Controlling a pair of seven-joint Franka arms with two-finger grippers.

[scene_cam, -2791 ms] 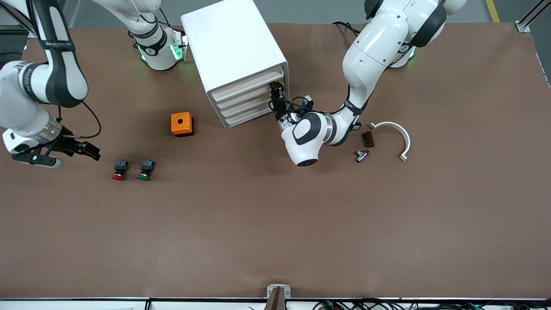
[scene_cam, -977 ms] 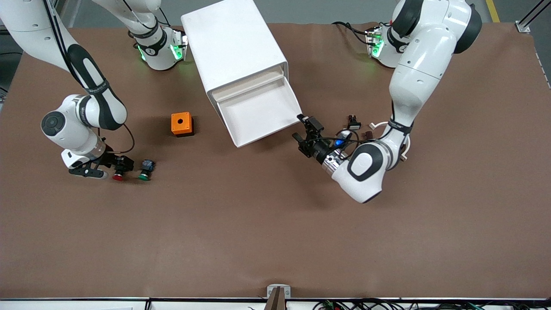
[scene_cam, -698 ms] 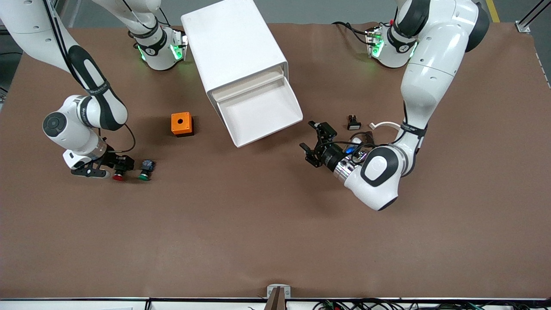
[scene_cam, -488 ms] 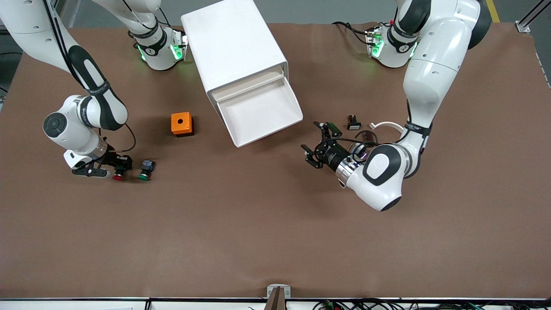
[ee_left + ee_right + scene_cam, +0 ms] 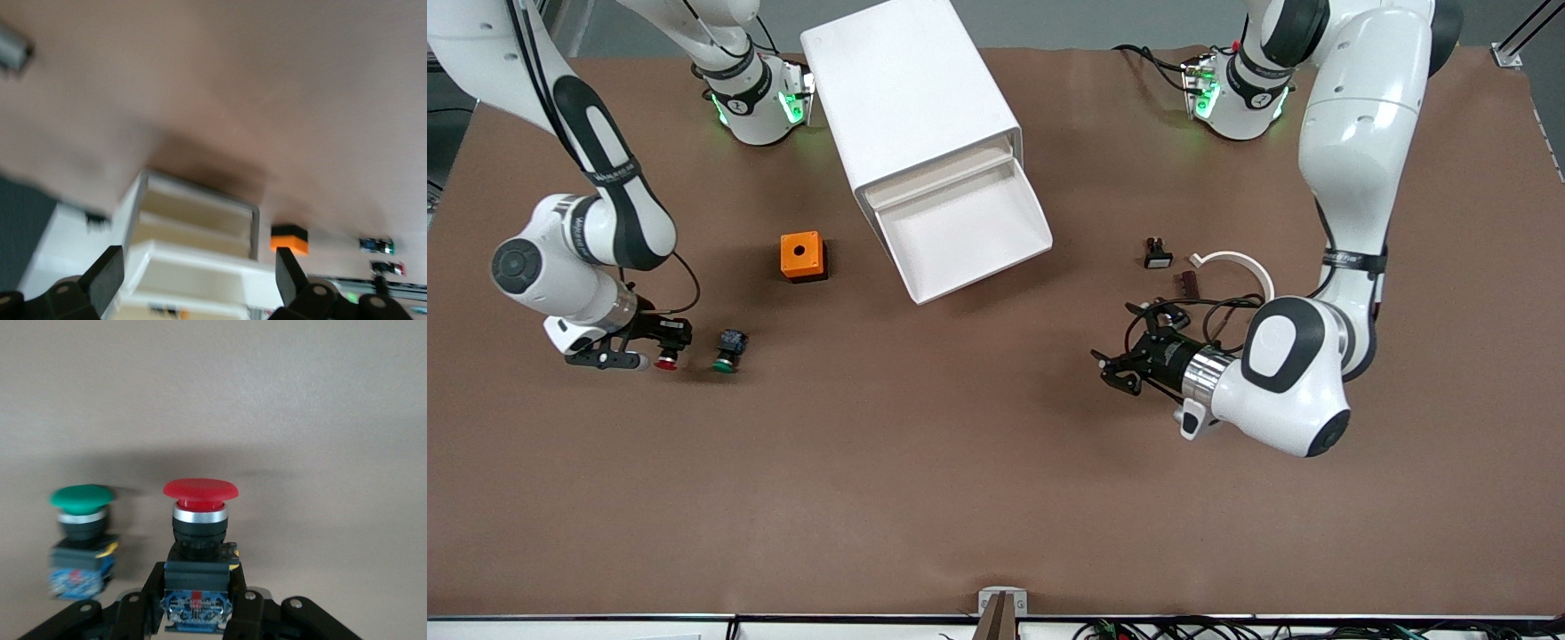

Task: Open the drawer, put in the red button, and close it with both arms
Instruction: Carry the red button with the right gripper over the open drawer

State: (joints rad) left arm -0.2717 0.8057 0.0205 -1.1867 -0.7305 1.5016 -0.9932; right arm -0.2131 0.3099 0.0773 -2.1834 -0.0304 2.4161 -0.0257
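The top drawer [image 5: 960, 233] of the white cabinet [image 5: 911, 107] stands pulled out, with nothing in its tray. The red button [image 5: 665, 361] is at the right arm's end of the table. My right gripper [image 5: 660, 343] is shut on its black-and-blue body. In the right wrist view the fingers [image 5: 137, 610] clamp the body below the red cap [image 5: 200, 489]. My left gripper [image 5: 1119, 365] hangs open and holds nothing, over the table away from the drawer, toward the left arm's end. Its view shows the cabinet [image 5: 193, 263] between wide-spread fingertips [image 5: 107, 277].
A green-capped button [image 5: 727, 349] stands right beside the red one, also in the right wrist view [image 5: 80, 527]. An orange box [image 5: 802, 255] sits between the buttons and the cabinet. A small black part [image 5: 1157, 256], a brown piece [image 5: 1185, 283] and a white curved clamp [image 5: 1240, 267] lie near the left arm.
My right gripper closed on the red button's body and shifted slightly toward its end of the table. The left arm drew away from the opened drawer, staying open.
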